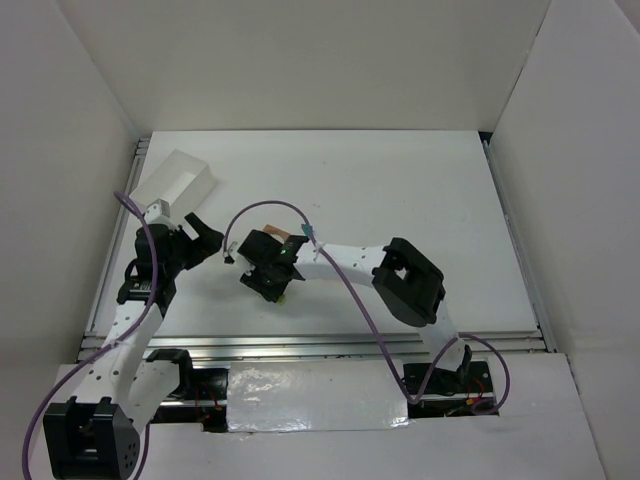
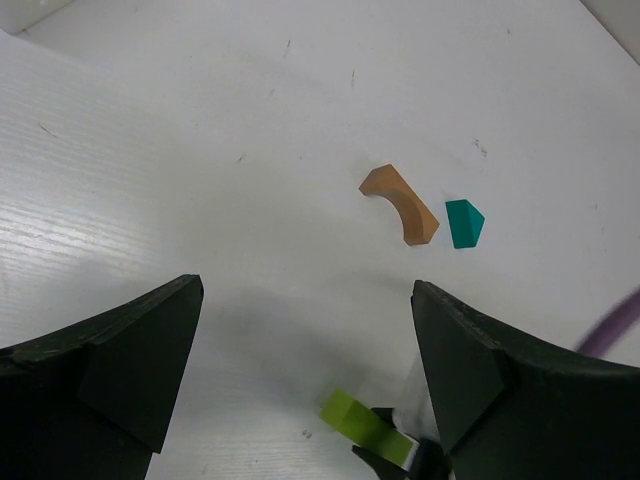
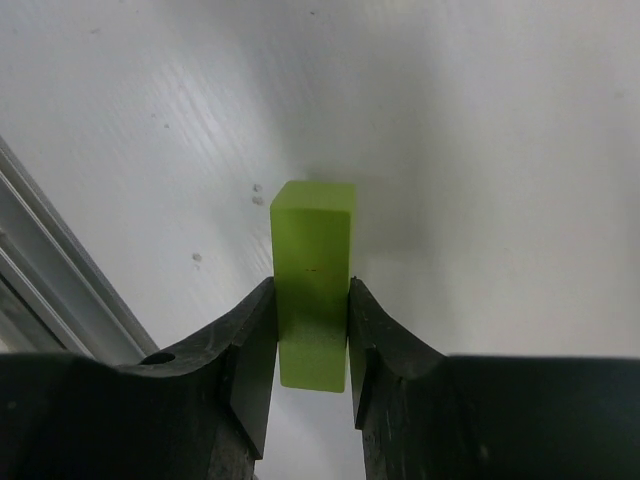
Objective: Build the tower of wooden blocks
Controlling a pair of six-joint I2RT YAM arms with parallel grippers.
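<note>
White table [image 1: 400,180] lay below as I watched.
My right gripper [image 3: 312,300] squeezed the green block [image 3: 315,230]; left gripper [image 2: 307,290] stood open.

We see a white bench [image 1: 400,180] boxed in by plain white panels [image 1: 300,60] behind and on both sides, evenly lit.

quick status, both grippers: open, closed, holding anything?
Left gripper: open, holding nothing.
Right gripper: closed on the green block.
</note>
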